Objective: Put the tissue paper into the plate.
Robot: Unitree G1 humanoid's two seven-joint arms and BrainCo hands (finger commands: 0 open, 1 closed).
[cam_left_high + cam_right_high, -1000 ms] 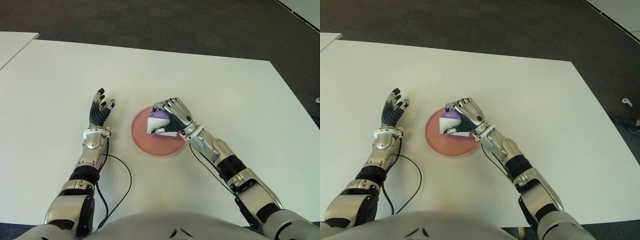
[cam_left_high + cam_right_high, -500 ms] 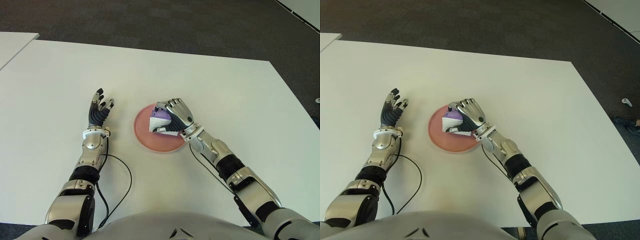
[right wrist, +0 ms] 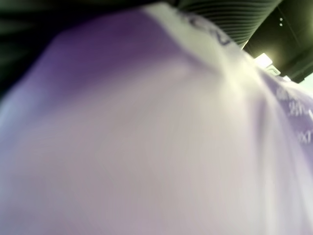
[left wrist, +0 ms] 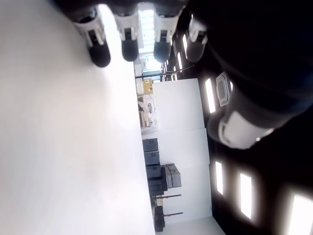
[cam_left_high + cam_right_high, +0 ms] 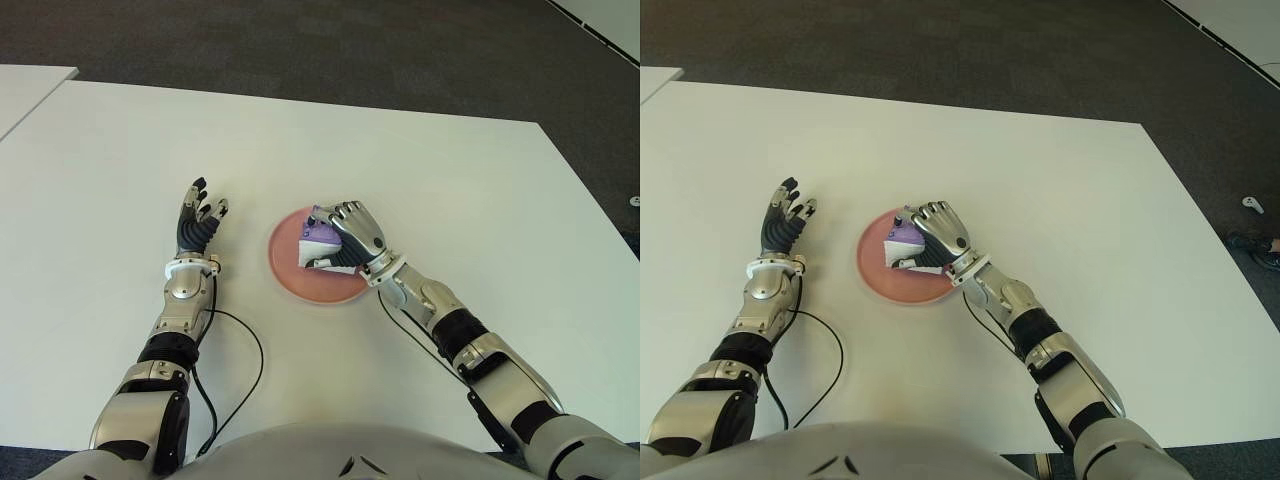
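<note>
arms: silver shells, black joints | left hand (image 5: 198, 222): black fingers | right hand (image 5: 352, 234): silver | black cable along left forearm

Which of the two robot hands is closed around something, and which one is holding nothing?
The right robot hand is closed on the purple-and-white tissue paper pack, over the round pink plate. The left robot hand shows spread, empty fingers beside the plate.

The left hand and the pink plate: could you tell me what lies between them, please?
Only bare white table, as both eye views show. The left hand is open, and the right hand holds the tissue pack over the plate.
</note>
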